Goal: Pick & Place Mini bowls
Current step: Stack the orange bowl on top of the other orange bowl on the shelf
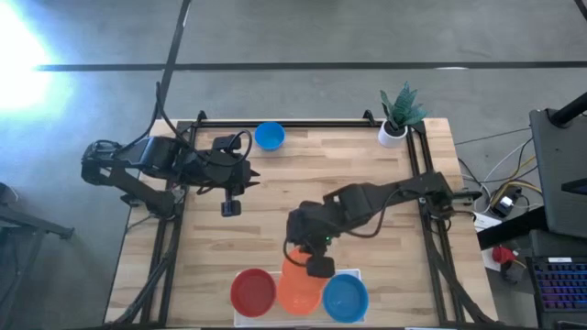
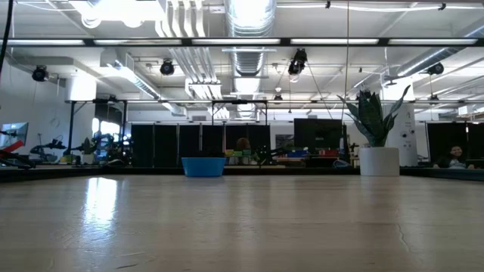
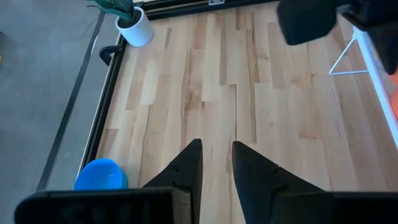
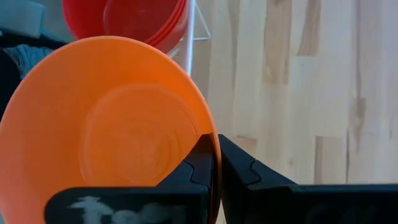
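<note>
a light butcher-block wooden table top [image 1: 275,192] of jointed planks sits in a black metal frame [image 1: 312,125] on a smooth grey concrete floor [image 1: 303,32], crossed by a dark straight seam [image 1: 367,66] with a bright glare patch at one corner. a small white pot with a green spiky plant [image 1: 396,117] stands at the table's far corner. level across the table, an open industrial ceiling shows long strip lights [image 2: 227,41], silver ducts [image 2: 246,45] and black partition panels [image 2: 174,145] behind.

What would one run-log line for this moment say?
right gripper: shut on orange bowl rim, over tray | left gripper: open, idle
</note>
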